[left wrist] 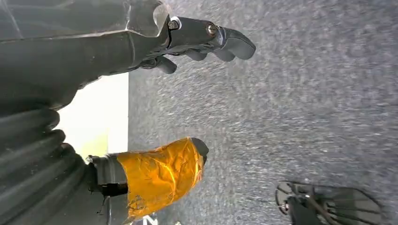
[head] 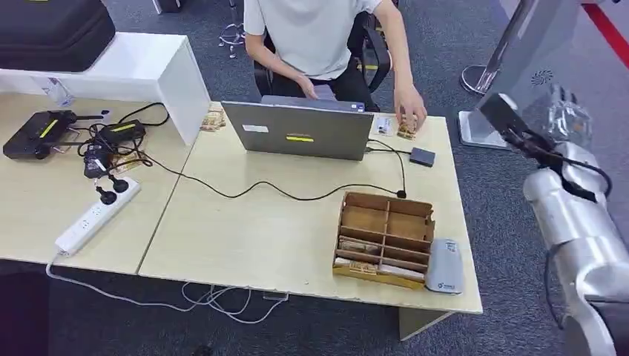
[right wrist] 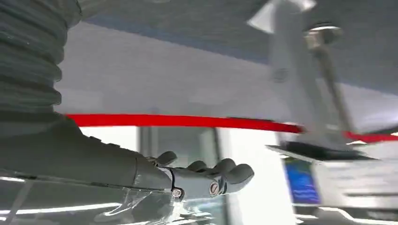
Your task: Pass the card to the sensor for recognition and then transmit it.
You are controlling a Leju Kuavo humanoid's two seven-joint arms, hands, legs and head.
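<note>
A: Near edge of the counter [head: 245, 245]: cards sit in the cardboard organizer [head: 384, 239], grey sensor [head: 444, 267] touching it.

B: Right hand [right wrist: 206, 178] empty, fingers loosely spread, well off the far right corner. Left hand [left wrist: 202, 42] empty, hanging.

A: Risk?

B: Reaching in, it may knock the sensor off.

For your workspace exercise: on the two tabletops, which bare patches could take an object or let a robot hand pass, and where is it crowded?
Free: the wide stretch between the power strip, the laptop and the wooden organizer, crossed only by a black cable.
Crowded: the left table's far corner, with router and adapters; and the far right edge by the person's hand.
</note>
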